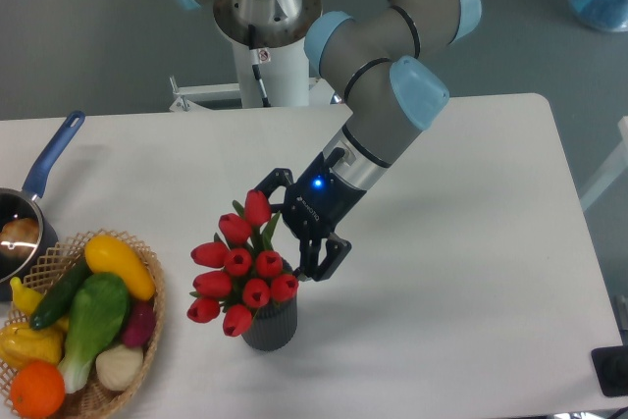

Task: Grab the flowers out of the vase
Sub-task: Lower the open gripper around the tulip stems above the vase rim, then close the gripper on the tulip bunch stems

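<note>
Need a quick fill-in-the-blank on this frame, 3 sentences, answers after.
1. The flowers stand in the dark grey ______.
2. The gripper has its jaws ______, right beside the flowers.
3. The wicker basket of toy vegetables sits on the ______ side of the picture.

Missing words: vase; open; left

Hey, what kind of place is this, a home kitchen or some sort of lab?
Most likely a robotics lab or test bench, not a home. An industrial arm on a white pedestal reaches its gripper over a bare white table set with props: red flowers in a vase and a basket of toy vegetables.
</note>
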Controlling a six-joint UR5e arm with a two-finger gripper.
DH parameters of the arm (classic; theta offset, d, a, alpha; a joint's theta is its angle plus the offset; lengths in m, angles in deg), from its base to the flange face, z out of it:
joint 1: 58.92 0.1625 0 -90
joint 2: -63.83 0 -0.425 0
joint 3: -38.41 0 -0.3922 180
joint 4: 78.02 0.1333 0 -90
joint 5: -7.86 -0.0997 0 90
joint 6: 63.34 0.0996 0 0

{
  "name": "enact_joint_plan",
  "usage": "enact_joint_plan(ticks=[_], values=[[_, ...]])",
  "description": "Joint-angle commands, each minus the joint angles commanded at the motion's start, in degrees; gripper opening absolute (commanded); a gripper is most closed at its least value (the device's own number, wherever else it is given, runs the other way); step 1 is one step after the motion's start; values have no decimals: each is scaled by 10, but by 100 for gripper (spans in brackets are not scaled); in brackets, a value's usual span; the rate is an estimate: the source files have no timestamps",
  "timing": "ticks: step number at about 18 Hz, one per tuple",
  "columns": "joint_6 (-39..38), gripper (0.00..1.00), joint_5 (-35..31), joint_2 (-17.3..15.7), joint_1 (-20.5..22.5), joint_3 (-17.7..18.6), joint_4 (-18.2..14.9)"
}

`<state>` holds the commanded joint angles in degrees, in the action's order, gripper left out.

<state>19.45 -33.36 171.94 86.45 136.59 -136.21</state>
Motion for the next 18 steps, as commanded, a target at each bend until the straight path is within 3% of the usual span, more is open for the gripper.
enact_joint_plan(ticks=[18], values=[[-4,100,46,15,-11,-4,1]])
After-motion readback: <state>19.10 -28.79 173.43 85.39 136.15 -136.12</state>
